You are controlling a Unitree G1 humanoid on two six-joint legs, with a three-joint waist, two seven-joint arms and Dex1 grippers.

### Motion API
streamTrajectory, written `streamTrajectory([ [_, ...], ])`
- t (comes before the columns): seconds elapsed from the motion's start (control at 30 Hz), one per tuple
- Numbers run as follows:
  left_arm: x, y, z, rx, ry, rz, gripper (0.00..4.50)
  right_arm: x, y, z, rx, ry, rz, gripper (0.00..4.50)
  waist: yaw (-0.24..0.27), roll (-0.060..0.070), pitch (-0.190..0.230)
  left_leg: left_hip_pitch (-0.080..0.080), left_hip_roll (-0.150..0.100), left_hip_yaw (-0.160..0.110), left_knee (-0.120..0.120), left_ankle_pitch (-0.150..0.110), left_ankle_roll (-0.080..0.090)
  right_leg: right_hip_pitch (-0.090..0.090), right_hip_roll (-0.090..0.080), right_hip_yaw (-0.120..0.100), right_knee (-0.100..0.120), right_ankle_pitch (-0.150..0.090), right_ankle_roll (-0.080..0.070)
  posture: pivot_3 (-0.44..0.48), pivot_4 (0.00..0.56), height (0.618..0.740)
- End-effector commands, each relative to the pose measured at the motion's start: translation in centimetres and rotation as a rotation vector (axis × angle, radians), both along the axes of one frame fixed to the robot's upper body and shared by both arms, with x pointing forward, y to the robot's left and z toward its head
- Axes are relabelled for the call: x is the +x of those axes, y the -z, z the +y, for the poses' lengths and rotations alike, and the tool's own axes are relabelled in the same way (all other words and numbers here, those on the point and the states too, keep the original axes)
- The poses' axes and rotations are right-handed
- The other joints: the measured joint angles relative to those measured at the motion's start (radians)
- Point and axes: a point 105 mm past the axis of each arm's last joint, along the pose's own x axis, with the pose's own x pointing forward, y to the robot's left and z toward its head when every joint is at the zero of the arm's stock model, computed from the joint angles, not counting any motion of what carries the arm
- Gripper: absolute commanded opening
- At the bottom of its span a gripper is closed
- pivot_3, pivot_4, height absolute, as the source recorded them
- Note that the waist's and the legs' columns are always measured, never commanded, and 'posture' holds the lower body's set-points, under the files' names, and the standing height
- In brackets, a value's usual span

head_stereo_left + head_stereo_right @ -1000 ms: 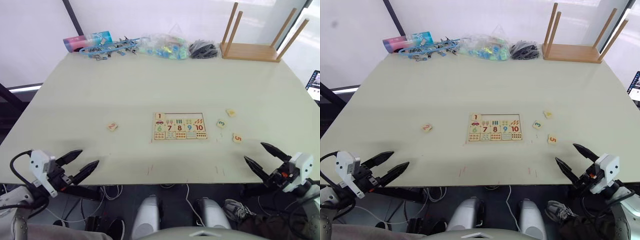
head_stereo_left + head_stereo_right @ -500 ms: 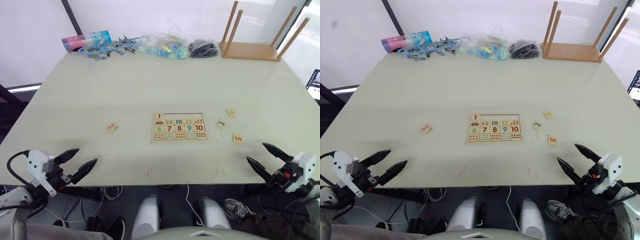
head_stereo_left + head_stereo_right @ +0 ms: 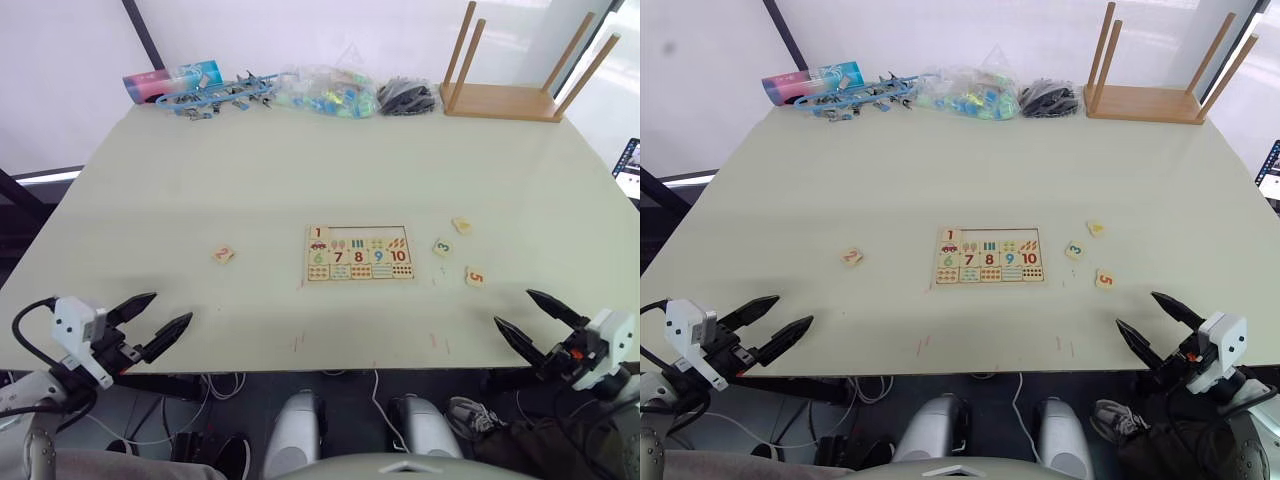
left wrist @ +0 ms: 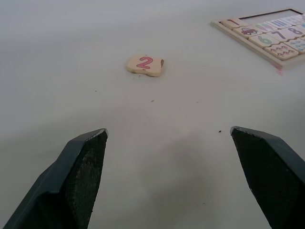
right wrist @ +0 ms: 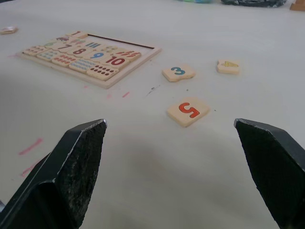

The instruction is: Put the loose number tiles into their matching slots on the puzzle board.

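I see tile 1 (image 3: 319, 232) seated in the board (image 3: 360, 252); 2 (image 3: 224, 254), 3 (image 3: 442, 247), 4 (image 3: 461, 225), 5 (image 3: 475, 276) lie loose. Left gripper (image 3: 160, 320) and right gripper (image 3: 524, 318) both gape wide, empty.

tile 2 (image 3: 224, 254) lies left of the puzzle board (image 3: 359, 252), tiles 3 (image 3: 442, 247) and 5 (image 3: 475, 276) right.

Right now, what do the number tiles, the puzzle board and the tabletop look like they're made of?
The 5 tile and 2 tile look like pale unvarnished wood: matt faces, visible thick edges, printed digits. The puzzle board seems to be the same light wood, with a thin raised frame. The tabletop looks like smooth matt cream laminate, though that is less certain.
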Motion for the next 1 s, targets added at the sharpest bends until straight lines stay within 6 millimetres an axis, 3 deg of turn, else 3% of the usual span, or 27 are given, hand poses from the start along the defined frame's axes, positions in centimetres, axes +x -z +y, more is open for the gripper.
streamTrajectory([
  [0.03, 0.1, -0.8, 0.4, 0.034, 0.004, -0.027, 4.42, 0.0, -1.0, -0.5, -0.014, 0.010, -0.052, 4.50, 0.000, 0.000, 0.000, 0.000, 0.000, 0.000, 0.000, 0.000, 0.000, 0.000, 0.000, 0.000, 0.000, 0.000, 0.000, 0.000, 0.150, 0.737],
  [0.43, 0.8, -1.0, 0.9, 0.029, 0.004, -0.042, 4.42, -0.3, -1.1, -0.4, -0.011, -0.010, -0.069, 4.50, 0.001, 0.000, 0.000, 0.000, -0.001, 0.000, -0.002, 0.000, 0.000, 0.000, -0.001, 0.000, -0.001, 0.000, 0.000, 0.000, 0.150, 0.737],
  [0.73, 3.4, -1.6, 1.1, 0.034, 0.008, -0.043, 4.42, -1.6, -2.2, 1.3, 0.022, -0.158, -0.106, 4.50, 0.000, 0.000, 0.000, 0.000, -0.001, 0.001, -0.002, 0.000, 0.000, 0.000, -0.002, -0.001, -0.001, 0.000, 0.000, 0.000, 0.150, 0.737],
  [1.0, 7.6, -1.7, 0.0, 0.101, 0.103, 0.017, 4.42, -2.7, -2.9, 3.1, 0.041, -0.335, -0.110, 4.50, 0.002, -0.001, 0.001, 0.000, -0.001, 0.000, -0.002, 0.000, 0.000, 0.000, -0.002, -0.003, -0.001, 0.000, 0.000, 0.000, 0.150, 0.737],
])
